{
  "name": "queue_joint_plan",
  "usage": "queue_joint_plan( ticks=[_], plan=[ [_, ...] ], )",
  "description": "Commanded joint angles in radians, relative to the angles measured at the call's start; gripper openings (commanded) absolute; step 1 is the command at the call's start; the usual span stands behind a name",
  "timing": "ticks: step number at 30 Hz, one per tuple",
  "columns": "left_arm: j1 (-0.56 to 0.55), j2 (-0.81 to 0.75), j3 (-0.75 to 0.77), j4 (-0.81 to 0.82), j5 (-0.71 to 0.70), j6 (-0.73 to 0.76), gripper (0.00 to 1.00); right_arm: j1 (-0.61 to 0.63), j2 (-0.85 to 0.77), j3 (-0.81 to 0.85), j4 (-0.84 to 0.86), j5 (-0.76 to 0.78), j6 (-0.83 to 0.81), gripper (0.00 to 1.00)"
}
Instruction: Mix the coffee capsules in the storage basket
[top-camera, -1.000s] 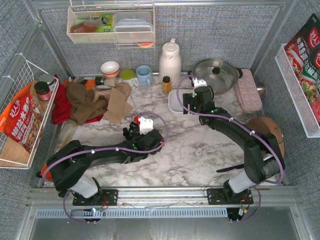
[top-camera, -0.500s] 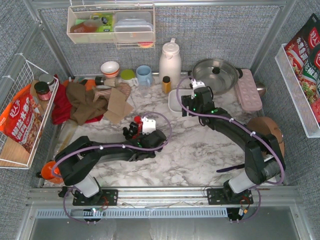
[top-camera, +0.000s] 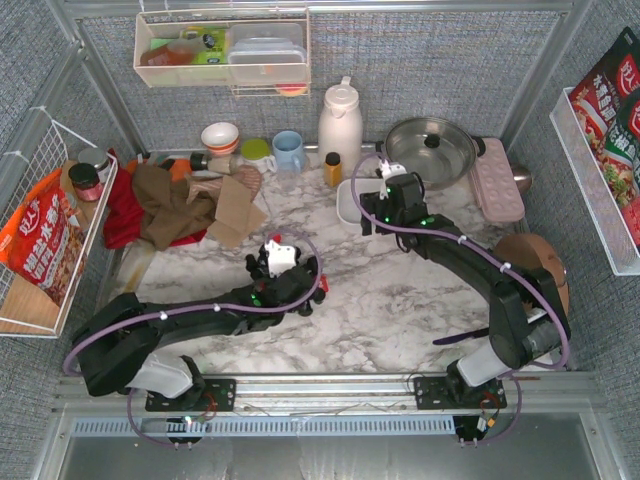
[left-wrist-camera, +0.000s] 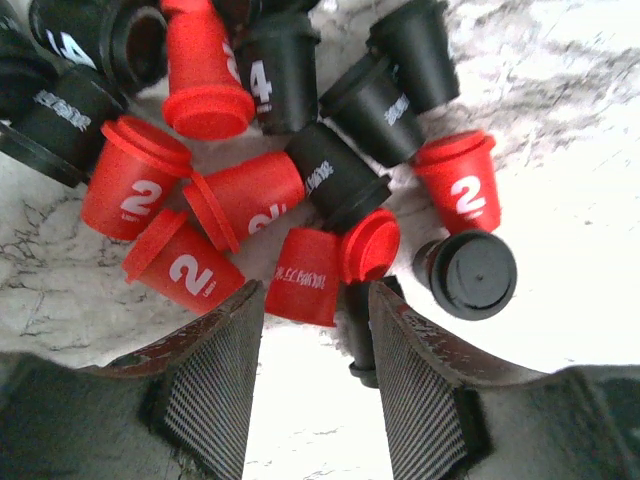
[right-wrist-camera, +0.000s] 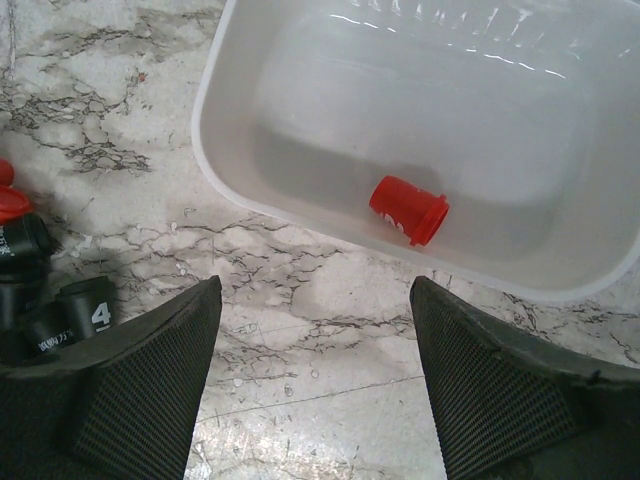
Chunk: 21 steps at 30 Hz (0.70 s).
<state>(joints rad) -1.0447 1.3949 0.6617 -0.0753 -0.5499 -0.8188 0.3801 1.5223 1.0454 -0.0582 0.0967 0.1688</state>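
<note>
From above, the left arm (top-camera: 180, 312) reaches low across the marble bench (top-camera: 400, 295) to its middle. The left jaws hang over a small red-and-dark clutter there that is too small to read. The right arm (top-camera: 480, 265) stretches toward the back, and the right jaws sit just beside the white basket (top-camera: 346, 205)

In the left wrist view the capsules (left-wrist-camera: 240, 195) lie heaped on the bench, red and black together. Nearly all are tipped on their sides, with their long axes pointing every which way. One black capsule (left-wrist-camera: 470, 275) faces the camera end-on. The left jaws stand part way apart at the near edge of the heap. A red capsule (left-wrist-camera: 300, 288) lies lengthwise in the gap, its wide end toward the bottom of the picture. I cannot tell whether the jaws pinch it or only flank it

In the right wrist view the right jaws are released and wide apart, with bare marble between them. Ahead is the basket, holding a lone capsule (right-wrist-camera: 408, 209), red and on its side. Its long axis slants from upper left to lower right, wide rim at the lower right. A few more capsules show on the bench at the left edge
</note>
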Motion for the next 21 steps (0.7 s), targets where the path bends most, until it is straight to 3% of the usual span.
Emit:
queue_joint_plan(
  ticks=[1,14,17,21],
  plan=[
    [0.004,0.021,-0.023,0.036,0.070,0.020,0.55,0.005,0.006,0.013,-0.007,-0.010,-0.008,0.81],
    [0.044,0.083,-0.005,0.093,0.092,0.056,0.56,0.010,0.012,0.026,-0.033,-0.021,-0.021,0.81],
    [0.052,0.065,-0.029,0.131,0.091,0.046,0.68,0.010,0.016,0.028,-0.035,-0.024,-0.025,0.81],
    [0.067,0.047,-0.056,0.192,0.092,0.025,0.72,0.012,0.027,0.034,-0.044,-0.033,-0.030,0.82]
  ],
)
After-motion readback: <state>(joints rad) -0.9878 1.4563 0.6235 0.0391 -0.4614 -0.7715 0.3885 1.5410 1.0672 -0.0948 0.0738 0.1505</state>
